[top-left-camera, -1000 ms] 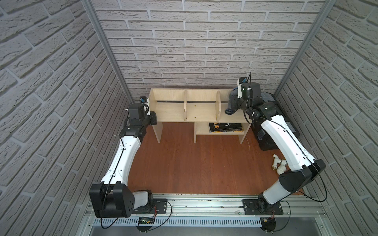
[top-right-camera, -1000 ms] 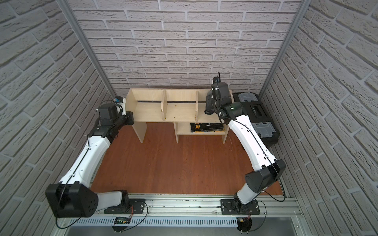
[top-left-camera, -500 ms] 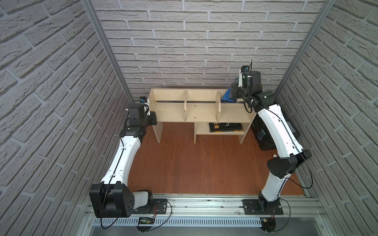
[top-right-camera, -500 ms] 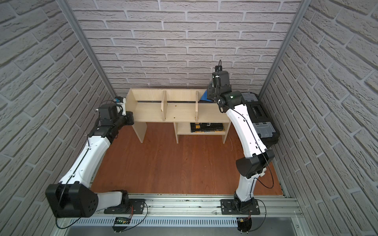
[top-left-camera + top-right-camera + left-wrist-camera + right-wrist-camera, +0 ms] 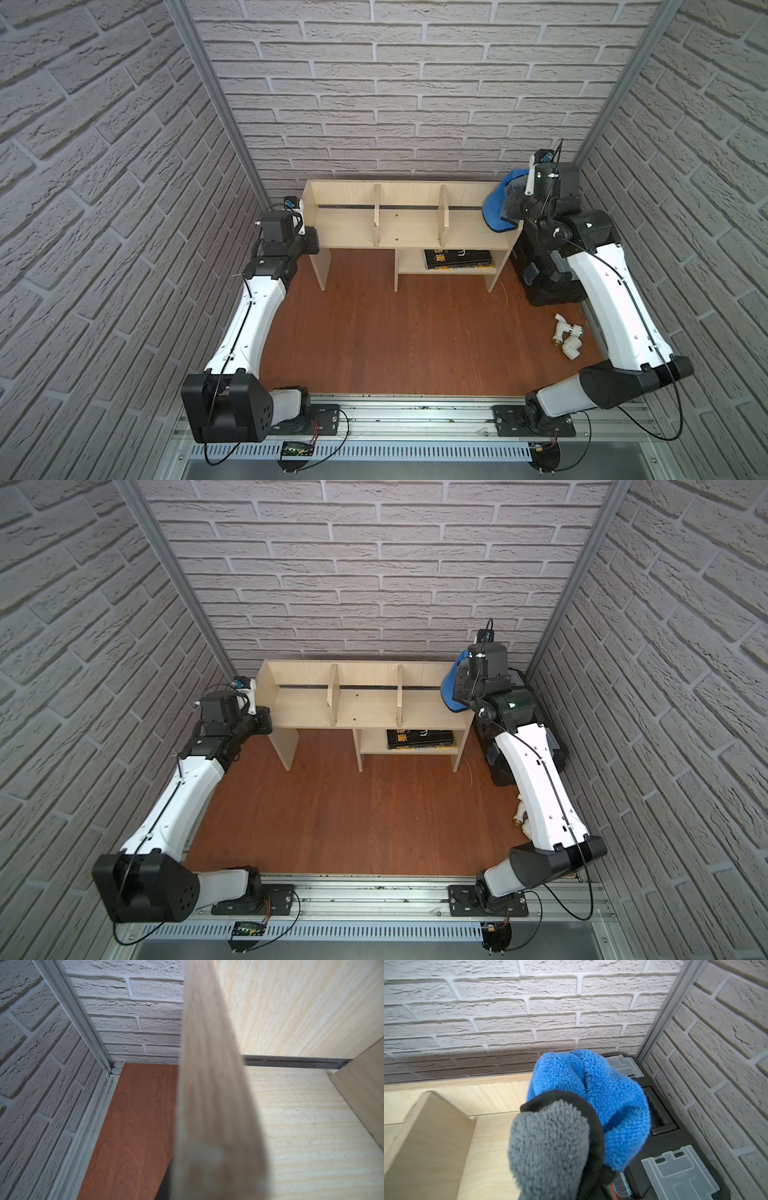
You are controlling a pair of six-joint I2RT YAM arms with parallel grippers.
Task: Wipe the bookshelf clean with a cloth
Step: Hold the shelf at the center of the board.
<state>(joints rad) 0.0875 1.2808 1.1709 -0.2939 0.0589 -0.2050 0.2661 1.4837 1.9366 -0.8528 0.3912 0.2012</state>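
With cloth (image 5: 612,1105) bunched in closed R tool (image 5: 510,204) at R end of bookshelf (image 5: 407,226) top R bay, press flat onto board, sweep toward divider (image 5: 444,216) w/ steady pressure, L tool (image 5: 309,243) clamped on L end panel as brace.

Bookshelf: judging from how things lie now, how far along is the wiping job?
Done: the cloth is picked up, bunched in the right hand; the left hand clamps the left end panel of the bookshelf. In hand: the cloth is at the right-end compartment. Left: the middle and left compartments; whether any surface is already wiped cannot be seen.
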